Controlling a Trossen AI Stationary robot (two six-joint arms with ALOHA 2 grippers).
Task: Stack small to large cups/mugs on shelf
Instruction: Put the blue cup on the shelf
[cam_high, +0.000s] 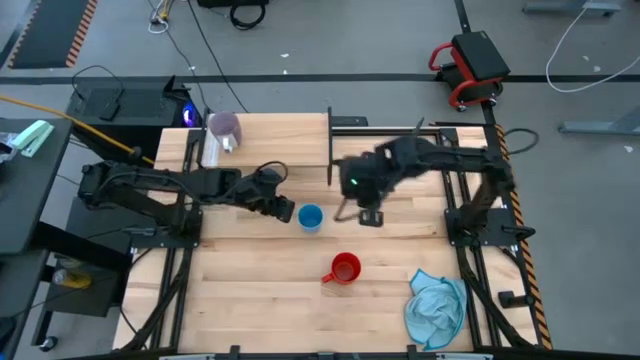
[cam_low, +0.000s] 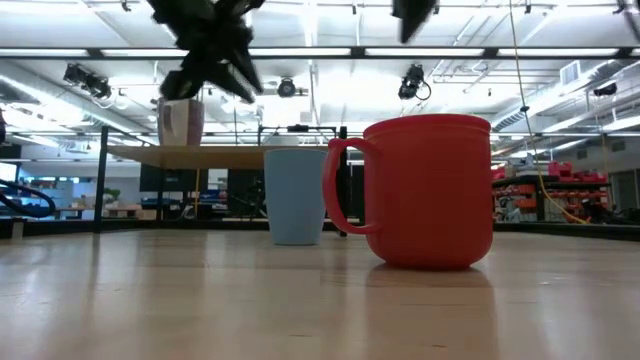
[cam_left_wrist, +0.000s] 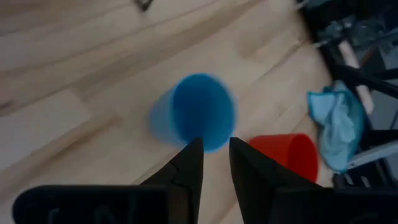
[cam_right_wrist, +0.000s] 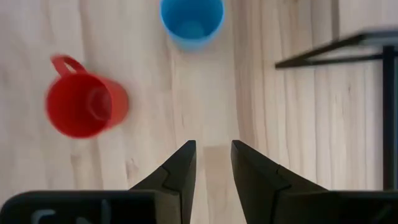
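The pale purple cup (cam_high: 225, 130) stands upright on the light-wood shelf (cam_high: 270, 140) at the table's far side, near its white-strip end; it also shows in the low view as the purple cup (cam_low: 182, 122) on the shelf (cam_low: 200, 155). The light blue cup (cam_high: 310, 217) (cam_left_wrist: 198, 117) (cam_right_wrist: 191, 18) stands on the table, mouth up. The red cup (cam_high: 345, 268) (cam_low: 430, 190) (cam_right_wrist: 84, 104) stands nearer the near edge. My left gripper (cam_high: 284, 210) (cam_left_wrist: 216, 144) hovers just left of the blue cup, open by a narrow gap. My right gripper (cam_high: 368, 216) (cam_right_wrist: 212, 146) hovers right of it, open by a narrow gap.
A crumpled light blue cloth (cam_high: 437, 305) (cam_left_wrist: 339, 127) lies at the table's near right corner. The shelf's thin black legs (cam_right_wrist: 339, 53) stand just beyond my right gripper. Bare tabletop (cam_high: 240, 290) stretches along the near left side.
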